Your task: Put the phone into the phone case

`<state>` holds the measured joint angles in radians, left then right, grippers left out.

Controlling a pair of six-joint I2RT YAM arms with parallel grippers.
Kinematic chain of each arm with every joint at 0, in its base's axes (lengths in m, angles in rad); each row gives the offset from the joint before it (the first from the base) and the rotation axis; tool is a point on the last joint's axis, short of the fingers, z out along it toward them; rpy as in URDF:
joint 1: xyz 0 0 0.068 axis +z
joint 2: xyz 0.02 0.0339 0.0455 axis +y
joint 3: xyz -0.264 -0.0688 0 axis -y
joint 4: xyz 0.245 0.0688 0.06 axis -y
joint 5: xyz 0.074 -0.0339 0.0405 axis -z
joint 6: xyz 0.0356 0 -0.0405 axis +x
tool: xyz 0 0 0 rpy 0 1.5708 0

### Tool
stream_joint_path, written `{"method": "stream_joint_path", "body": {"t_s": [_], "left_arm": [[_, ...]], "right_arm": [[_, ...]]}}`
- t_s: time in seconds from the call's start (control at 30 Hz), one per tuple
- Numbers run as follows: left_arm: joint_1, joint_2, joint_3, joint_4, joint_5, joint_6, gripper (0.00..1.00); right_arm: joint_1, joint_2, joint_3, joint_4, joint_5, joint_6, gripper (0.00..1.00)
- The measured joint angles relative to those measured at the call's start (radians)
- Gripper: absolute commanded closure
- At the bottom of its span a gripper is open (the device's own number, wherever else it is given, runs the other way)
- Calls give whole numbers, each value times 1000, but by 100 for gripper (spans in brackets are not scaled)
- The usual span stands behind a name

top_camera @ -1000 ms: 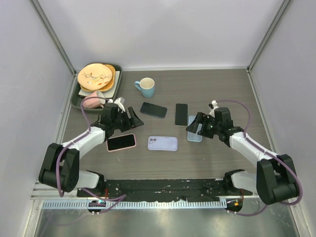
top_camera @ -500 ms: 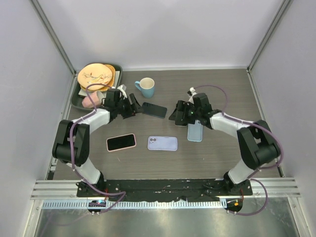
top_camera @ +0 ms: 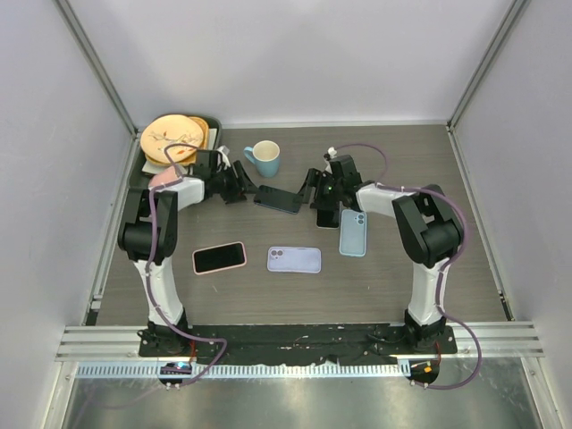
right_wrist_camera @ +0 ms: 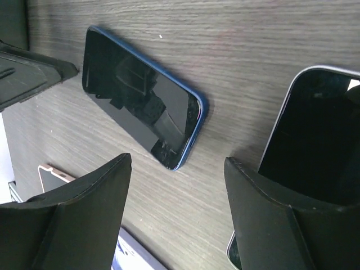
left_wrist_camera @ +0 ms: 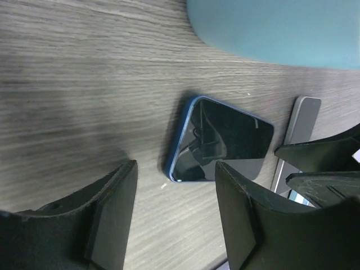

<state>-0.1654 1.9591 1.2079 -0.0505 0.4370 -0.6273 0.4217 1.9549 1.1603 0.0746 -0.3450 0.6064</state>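
Observation:
A dark phone with a blue rim (top_camera: 278,198) lies face up on the table between my two grippers. It also shows in the left wrist view (left_wrist_camera: 222,140) and the right wrist view (right_wrist_camera: 140,95). My left gripper (top_camera: 239,184) is open and empty just left of it, fingers (left_wrist_camera: 112,208) apart from the phone. My right gripper (top_camera: 313,190) is open and empty just right of it. A light blue case (top_camera: 352,232) lies right of centre. A lavender case-like slab (top_camera: 294,259) lies nearer the front. A black phone (top_camera: 328,217) lies partly under the right gripper.
A pink-rimmed phone (top_camera: 219,257) lies at the front left. A blue mug (top_camera: 264,157) stands just behind the blue-rimmed phone and fills the top of the left wrist view (left_wrist_camera: 275,28). A dark tray (top_camera: 143,183) with plates sits at the back left.
Both arms have swung inward and toward the back. The left gripper now sits just left of the blue-rimmed phone and the right gripper just right of it. The phones and cases have not moved.

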Motion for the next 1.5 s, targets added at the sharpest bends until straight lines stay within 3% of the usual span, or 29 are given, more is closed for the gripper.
{"method": "stream_joint_path", "body": {"t_s": [0.37,0.67,1.17,1.5], "left_arm": [[5,127,125,-10,70,-6,53],[9,146,128,-8,145,3,55],[55,132,-97,387,347,-119,58],[54,87,-208,457,379,-169,67]], "right_arm": [[0,62,40,30,-31,27,39],[0,92,42,82,-84,54,44],[-27,105,-20,219,-172,85,49],[-34,60,-119,283,-187,100,56]]}}
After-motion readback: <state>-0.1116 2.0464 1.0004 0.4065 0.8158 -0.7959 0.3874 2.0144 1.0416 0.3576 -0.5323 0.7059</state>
